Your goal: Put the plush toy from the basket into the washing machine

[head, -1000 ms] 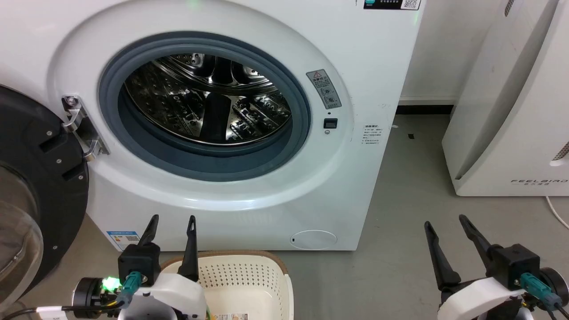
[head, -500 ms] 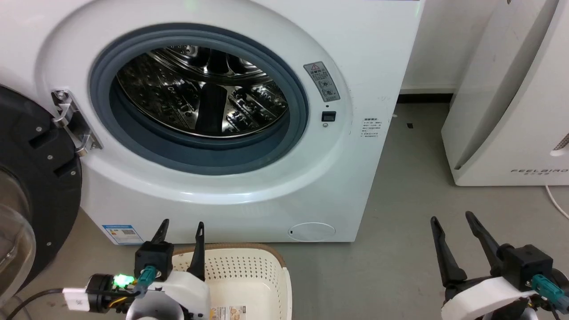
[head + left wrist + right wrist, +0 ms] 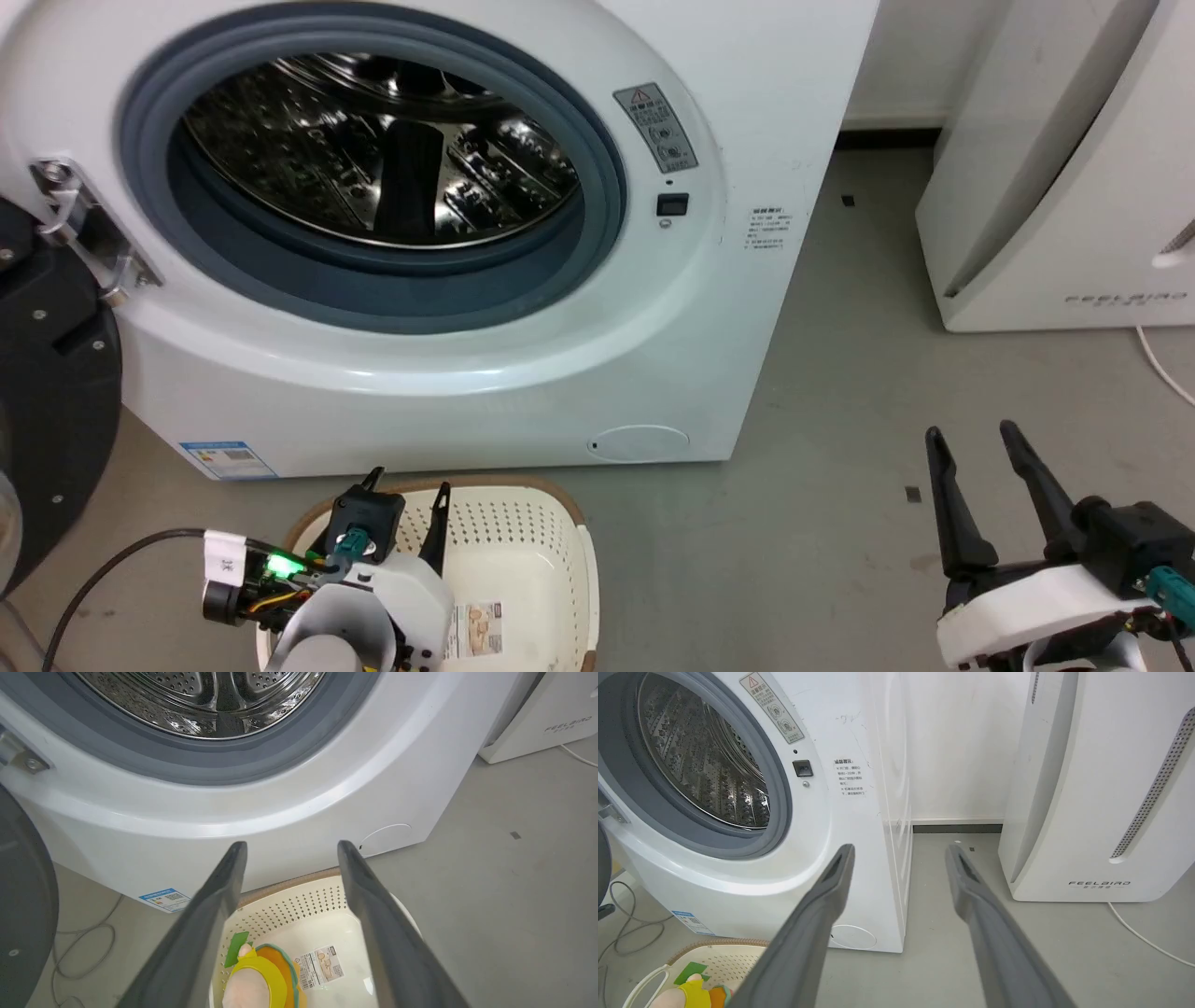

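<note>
Left pincer [image 3: 290,845], spread empty over the basket [image 3: 289,905], frames the plush toy [image 3: 261,975], cut off below.

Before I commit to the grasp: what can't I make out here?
The plush toy: its lower part is cut off by the left wrist view's bottom edge; in the head view the left gripper and arm cover it.
The door of the washing machine: cut by the head view's left edge.
The label in the basket: print too small to read.

The plush toy [image 3: 264,975] lies in the basket [image 3: 289,904] before the open washing machine [image 3: 299,812].
</note>
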Tool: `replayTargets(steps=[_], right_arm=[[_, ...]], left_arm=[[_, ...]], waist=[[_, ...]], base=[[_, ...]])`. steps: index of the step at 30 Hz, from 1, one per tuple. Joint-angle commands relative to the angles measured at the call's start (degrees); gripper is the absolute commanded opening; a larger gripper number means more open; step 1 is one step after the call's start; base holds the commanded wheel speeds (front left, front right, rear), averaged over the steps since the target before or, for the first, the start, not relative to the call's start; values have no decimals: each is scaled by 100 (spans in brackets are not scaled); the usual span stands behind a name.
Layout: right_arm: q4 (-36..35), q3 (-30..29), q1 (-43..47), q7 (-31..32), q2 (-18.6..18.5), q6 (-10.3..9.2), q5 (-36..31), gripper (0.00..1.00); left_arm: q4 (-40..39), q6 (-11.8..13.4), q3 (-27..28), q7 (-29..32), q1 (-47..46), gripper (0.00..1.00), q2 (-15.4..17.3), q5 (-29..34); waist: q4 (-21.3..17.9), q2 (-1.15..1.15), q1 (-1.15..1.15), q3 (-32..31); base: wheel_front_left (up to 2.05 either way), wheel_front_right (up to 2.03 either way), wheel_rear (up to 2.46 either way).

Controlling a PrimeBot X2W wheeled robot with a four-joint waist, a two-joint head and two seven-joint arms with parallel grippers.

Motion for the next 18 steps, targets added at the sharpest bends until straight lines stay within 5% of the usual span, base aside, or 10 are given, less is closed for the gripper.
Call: replayTargets(steps=[1, 18], right_arm=[[-39, -26, -96, -64, -1, -2, 73, 100], [-134, -90, -462, -255, -1, -3, 424, 100]], left_arm=[[184, -29, -57, 28, -152, 100, 89, 34], [1228, -119, -247, 633, -751, 100, 617, -102]], waist=[[-47, 0, 0, 96], [-242, 0, 0, 955]], base=[[0, 0, 0], [0, 0, 0]])
